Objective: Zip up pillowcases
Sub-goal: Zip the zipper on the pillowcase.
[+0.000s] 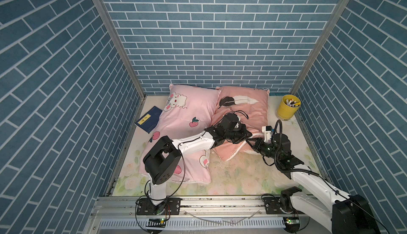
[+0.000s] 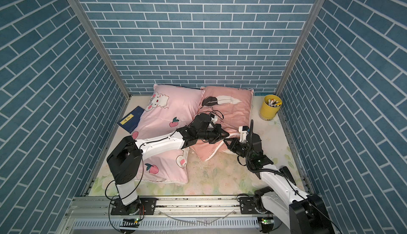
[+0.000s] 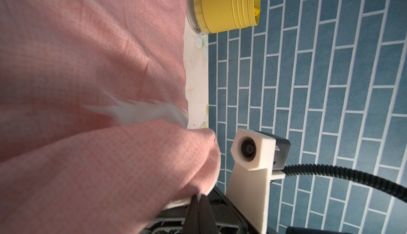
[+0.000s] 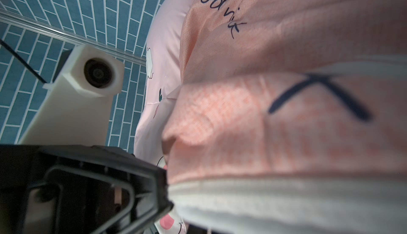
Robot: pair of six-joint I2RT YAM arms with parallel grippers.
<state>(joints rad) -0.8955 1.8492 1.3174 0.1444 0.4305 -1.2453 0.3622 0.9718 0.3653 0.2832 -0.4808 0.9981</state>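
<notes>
1. Salmon-pink pillow (image 1: 248, 109): lay at far centre-right of the floral mat (image 1: 237, 177), touching the pale pink pillow (image 1: 189, 113) on its left.
2. Left gripper (image 3: 199, 197): pinched fully closed on the salmon-pink pillow's near-right edge, fabric bunched at the tips.
3. Right gripper (image 1: 248, 142): closed fully, tips at the same white-trimmed edge, just beside the left gripper; hold on fabric not discernible.
4. Yellow cup (image 1: 287, 109): stood at far right, holding markers, apart from both pillows.
</notes>
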